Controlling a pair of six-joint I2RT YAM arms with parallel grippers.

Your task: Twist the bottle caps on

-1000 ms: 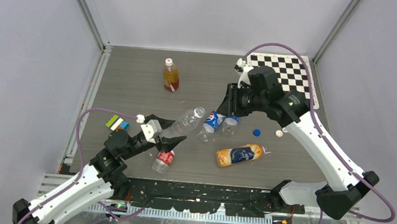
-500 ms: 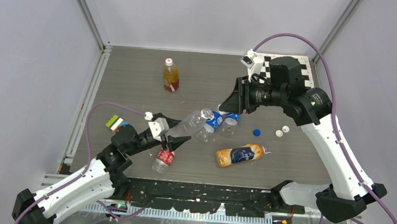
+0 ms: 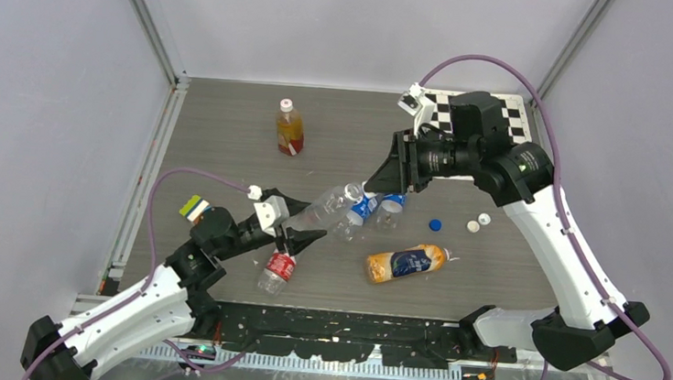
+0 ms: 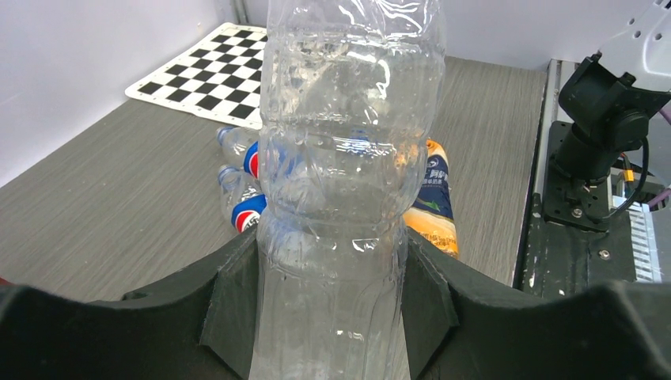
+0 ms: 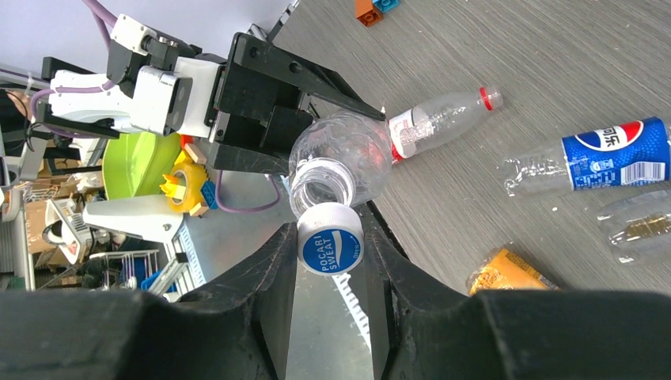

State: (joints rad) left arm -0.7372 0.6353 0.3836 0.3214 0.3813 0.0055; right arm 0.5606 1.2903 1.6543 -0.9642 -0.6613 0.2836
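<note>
1 cap (image 5: 331, 239) between right jaws, at bottle (image 5: 348, 150) mouth

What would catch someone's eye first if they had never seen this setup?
First the clear bottle, clamped in the left gripper and held off the table near its middle. The right gripper holds a white Pocari Sweat cap right by the bottle's open mouth. Other bottles lie scattered below, such as the orange bottle at the near right.
</note>
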